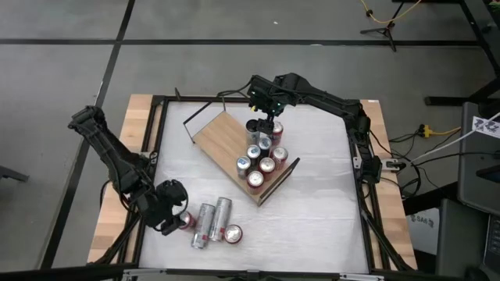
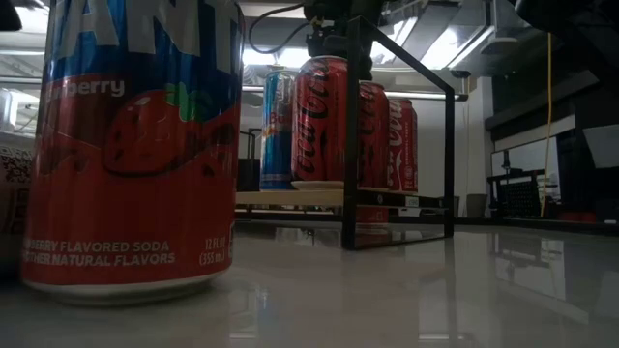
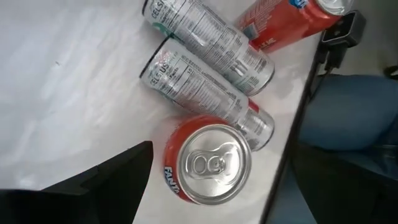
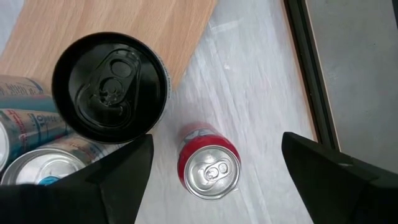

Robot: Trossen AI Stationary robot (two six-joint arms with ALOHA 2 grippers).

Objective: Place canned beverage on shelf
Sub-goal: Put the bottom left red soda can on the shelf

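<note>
A red Fanta can [image 3: 208,165] stands upright on the white table near its front left. Another red can fills the left of the low view [image 2: 131,145]. My left gripper [image 1: 173,212] is open above the Fanta can, one finger [image 3: 93,186] beside the can and clear of it. The wooden shelf [image 1: 223,136] lies mid-table and carries several upright cans, among them a black-topped one [image 4: 112,87]. My right gripper [image 1: 267,121] is open above the shelf's far end. Far below its fingers a red can [image 4: 208,171] stands on the table beside the board's edge.
Two silver cans [image 3: 205,87] [image 3: 211,37] lie on their sides next to the Fanta can, with another red can [image 3: 292,22] beyond them. The table's near edge and a small black camera [image 3: 342,28] are close by. The shelf's black wire rail [image 2: 401,145] stands at its end.
</note>
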